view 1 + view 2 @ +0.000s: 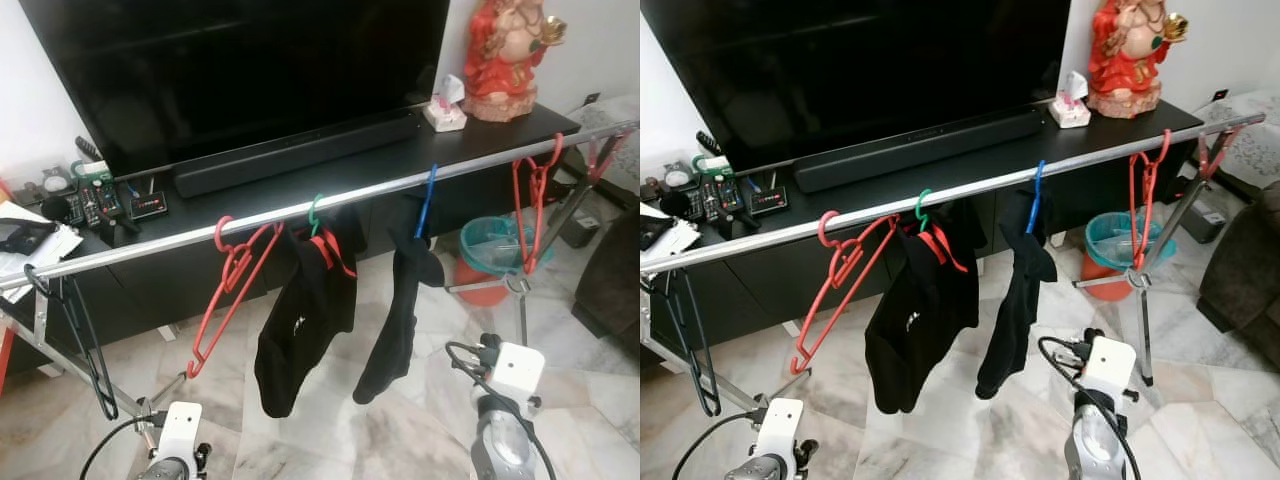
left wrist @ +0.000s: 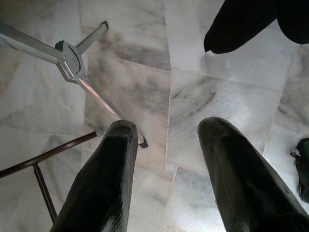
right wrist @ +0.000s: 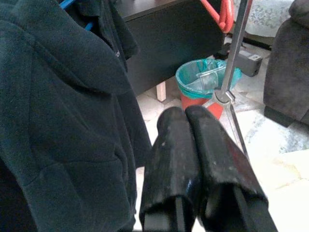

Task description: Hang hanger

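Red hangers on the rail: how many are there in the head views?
2. One empty red hanger hangs left of the black garments, and another near the rail's right end.

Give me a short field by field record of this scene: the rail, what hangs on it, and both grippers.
rail: metal rail in front of a TV console
empty hangers: red hanger, dark hanger, one red hanger near the right end
clothed hangers: green hanger and blue hanger, each with a black garment
left gripper: open, above floor
right gripper: shut, empty, beside clothing
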`<state>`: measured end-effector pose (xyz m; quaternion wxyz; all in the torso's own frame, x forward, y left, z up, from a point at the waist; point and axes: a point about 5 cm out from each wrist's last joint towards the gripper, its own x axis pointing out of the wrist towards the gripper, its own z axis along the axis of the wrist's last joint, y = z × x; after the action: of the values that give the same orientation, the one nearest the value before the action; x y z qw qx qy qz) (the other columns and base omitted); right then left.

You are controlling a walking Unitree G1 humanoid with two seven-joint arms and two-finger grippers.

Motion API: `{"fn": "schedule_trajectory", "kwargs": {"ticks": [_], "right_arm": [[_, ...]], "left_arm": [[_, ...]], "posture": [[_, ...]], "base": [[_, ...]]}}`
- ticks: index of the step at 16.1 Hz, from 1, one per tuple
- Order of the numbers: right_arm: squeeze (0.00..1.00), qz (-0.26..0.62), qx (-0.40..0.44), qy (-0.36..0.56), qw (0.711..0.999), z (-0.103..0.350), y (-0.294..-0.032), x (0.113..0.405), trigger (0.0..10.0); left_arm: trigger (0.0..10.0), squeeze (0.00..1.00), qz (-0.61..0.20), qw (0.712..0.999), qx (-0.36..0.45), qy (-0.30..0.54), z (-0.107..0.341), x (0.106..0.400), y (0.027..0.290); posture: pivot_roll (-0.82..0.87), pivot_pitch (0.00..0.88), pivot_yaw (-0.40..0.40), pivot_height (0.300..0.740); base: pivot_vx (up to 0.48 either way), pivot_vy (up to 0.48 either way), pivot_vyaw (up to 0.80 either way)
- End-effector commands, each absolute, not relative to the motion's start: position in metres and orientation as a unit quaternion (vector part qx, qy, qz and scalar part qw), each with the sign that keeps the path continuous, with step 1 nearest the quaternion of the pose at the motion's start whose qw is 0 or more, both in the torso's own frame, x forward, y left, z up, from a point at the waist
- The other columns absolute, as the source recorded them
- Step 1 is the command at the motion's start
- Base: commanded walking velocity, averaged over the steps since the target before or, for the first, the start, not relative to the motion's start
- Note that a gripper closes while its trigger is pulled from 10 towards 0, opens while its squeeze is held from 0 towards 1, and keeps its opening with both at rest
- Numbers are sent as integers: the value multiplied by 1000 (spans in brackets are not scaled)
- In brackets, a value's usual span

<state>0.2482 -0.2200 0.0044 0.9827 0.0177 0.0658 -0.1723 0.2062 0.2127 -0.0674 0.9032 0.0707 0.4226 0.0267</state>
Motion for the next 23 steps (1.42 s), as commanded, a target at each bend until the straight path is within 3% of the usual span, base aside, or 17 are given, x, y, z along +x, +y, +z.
{"fn": "schedule_trajectory", "kwargs": {"ticks": [1,6,11,23], "right_arm": [[0,-173,11,44,984,13,-220,250,10000],[0,-142,-27,-20,989,40,-212,241,10000],[0,-117,-37,-76,990,82,-204,261,10000],[0,-100,-56,-55,992,98,-200,255,10000]], "left_arm": [[10000,0,29,898,81,432,-70,200,217],[10000,0,30,897,83,434,-71,197,218],[10000,0,31,897,78,434,-73,195,218],[10000,0,21,892,77,444,-77,186,217]], "posture": [[-208,0,70,740],[-212,0,72,740],[-198,0,59,740],[-214,0,55,740]], "base": [[0,0,0],[0,0,0],[0,0,0],[0,0,174]]}}
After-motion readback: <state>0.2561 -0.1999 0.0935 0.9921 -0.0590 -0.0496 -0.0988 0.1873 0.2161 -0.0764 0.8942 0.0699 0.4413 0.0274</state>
